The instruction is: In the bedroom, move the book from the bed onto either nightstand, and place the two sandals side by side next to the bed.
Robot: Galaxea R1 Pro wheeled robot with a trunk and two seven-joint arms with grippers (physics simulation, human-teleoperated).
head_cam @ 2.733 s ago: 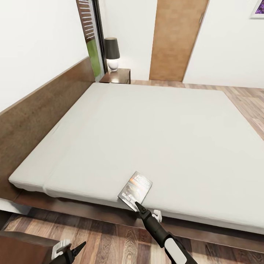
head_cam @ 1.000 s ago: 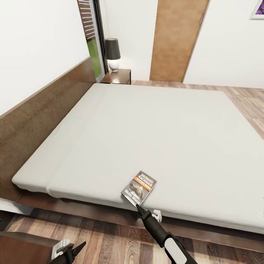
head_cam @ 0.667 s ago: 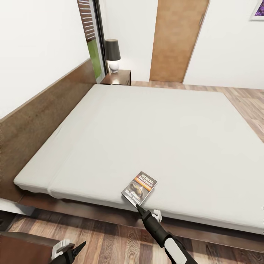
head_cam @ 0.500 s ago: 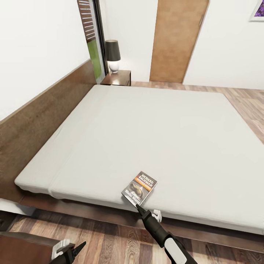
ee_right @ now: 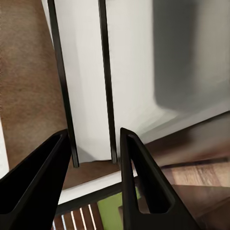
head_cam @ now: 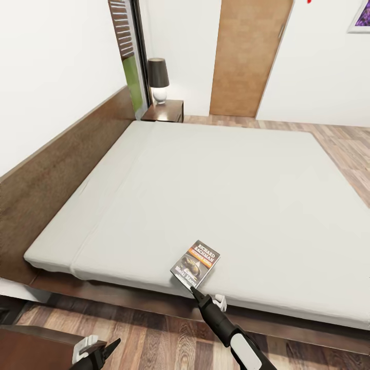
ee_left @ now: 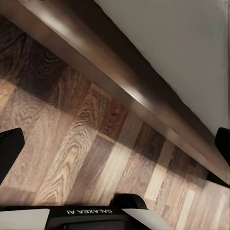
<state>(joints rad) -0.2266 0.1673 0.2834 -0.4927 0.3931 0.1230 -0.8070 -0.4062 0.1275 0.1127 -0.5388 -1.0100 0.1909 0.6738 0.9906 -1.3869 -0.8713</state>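
Observation:
The book (head_cam: 196,263) has a dark cover with white lettering and an orange band, and is held above the near edge of the bed (head_cam: 221,174). My right gripper (head_cam: 193,291) reaches up from below and is shut on the book's near corner. In the right wrist view the book (ee_right: 86,72) shows edge-on as white pages between two dark covers, and the right gripper (ee_right: 93,132) has a finger on each side. My left gripper (head_cam: 101,353) hangs open low over the floor beside the bed frame (ee_left: 120,81). One nightstand (head_cam: 167,109) stands at the far end of the headboard. The sandals are out of view.
A black-shaded lamp (head_cam: 158,79) stands on the far nightstand. Another dark wooden top (head_cam: 31,347) sits at the lower left by my left arm. A brown door (head_cam: 246,56) and a framed picture (head_cam: 359,15) are on the far wall. Wood-plank floor (head_cam: 154,339) runs along the bed's near side.
Since the earliest frame the book has turned a little and is held up off the mattress, with the right gripper at its corner. The camera has shifted slightly. The left gripper is unchanged.

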